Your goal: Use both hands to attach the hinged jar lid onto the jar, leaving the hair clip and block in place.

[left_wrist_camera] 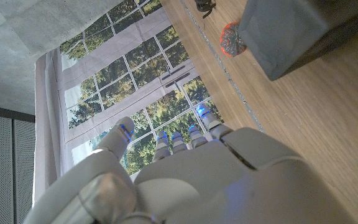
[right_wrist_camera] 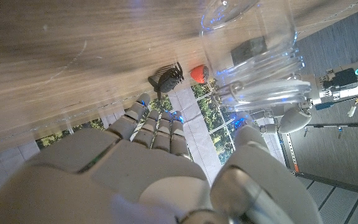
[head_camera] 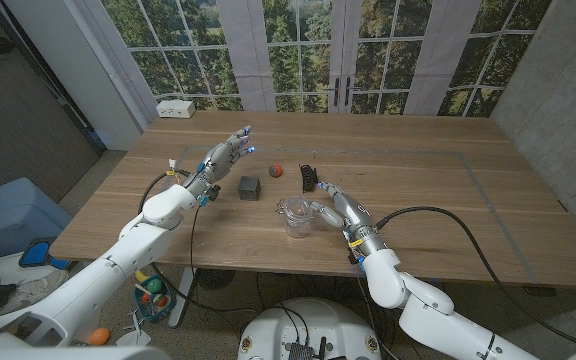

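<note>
Right hand: nearest item, fingers spread beside the glass jar, seemingly steadying it, grasp unconfirmed. Jar stood mid-bench, lid apparently seated. Left hand: fingers apart, empty, raised clear toward the far edge. Block and hair clip lay beyond the jar, untouched.

Both arms were white with black cables; the grey left hand and right hand had blue-lit fingertips
</note>
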`<state>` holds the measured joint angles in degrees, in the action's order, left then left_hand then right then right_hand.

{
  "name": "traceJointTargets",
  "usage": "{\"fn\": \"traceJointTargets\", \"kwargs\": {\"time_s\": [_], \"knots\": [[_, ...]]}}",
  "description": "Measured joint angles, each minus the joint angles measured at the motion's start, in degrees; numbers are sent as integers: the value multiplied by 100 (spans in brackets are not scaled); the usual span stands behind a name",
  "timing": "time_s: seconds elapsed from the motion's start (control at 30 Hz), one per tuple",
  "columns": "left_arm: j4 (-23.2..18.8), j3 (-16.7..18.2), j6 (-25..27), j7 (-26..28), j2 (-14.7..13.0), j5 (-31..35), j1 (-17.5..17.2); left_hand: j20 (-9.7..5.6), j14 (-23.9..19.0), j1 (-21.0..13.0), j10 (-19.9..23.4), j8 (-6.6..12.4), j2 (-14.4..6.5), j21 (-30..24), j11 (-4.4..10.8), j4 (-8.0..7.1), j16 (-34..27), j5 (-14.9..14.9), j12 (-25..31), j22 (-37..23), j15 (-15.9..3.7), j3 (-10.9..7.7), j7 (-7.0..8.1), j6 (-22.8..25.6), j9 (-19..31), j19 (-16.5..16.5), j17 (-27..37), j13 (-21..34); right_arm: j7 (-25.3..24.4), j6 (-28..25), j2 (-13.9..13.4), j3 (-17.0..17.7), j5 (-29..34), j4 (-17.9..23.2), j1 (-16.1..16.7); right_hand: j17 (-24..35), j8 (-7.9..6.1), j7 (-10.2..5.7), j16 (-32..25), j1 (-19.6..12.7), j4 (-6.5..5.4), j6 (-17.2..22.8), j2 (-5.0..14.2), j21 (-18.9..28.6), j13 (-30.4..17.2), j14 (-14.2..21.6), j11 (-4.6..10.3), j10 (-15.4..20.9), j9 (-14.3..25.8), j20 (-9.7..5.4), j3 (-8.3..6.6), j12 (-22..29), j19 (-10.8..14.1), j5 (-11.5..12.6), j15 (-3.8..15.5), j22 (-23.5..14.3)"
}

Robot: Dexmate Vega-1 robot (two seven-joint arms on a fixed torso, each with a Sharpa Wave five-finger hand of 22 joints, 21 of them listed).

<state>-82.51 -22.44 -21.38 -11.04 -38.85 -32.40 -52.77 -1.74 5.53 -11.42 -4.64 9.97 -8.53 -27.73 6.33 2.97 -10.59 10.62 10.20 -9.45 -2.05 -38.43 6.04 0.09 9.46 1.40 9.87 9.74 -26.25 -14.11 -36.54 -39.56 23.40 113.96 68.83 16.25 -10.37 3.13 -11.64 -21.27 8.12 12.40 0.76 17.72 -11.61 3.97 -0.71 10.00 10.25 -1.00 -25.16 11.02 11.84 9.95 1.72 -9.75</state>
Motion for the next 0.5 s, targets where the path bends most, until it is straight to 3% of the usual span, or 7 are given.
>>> {"fn": "traceJointTargets", "kwargs": {"time_s": [0.37, 0.5], "knots": [[-27, 0, 18, 42, -7, 2, -5, 0, 20, 0, 0, 0, 0, 22, 0, 0, 0, 0, 0, 0, 20, 1, 0, 0, 0, 0, 0, 0, 110, -151, -58, -95, -30, 93, -76, -67, 23, -101, 43, 127, 42, -243, -129, -132, 0, -152, 54, -257, 0, 30, 106, -45, -31, 10, -9, 0], [-123, 1, 25, 51, -42, 6, -59, 0, 41, -23, -21, 0, 23, 61, 21, 103, 0, 0, 0, 0, 0, 57, 32, -32, 0, 0, -11, 0, 268, -449, -68, -117, 58, 116, -87, -114, 23, -108, 65, 40, 115, -396, -209, -185, 0, -246, 96, -381, 0, 60, 93, -45, -61, 46, -41, 1]]}}
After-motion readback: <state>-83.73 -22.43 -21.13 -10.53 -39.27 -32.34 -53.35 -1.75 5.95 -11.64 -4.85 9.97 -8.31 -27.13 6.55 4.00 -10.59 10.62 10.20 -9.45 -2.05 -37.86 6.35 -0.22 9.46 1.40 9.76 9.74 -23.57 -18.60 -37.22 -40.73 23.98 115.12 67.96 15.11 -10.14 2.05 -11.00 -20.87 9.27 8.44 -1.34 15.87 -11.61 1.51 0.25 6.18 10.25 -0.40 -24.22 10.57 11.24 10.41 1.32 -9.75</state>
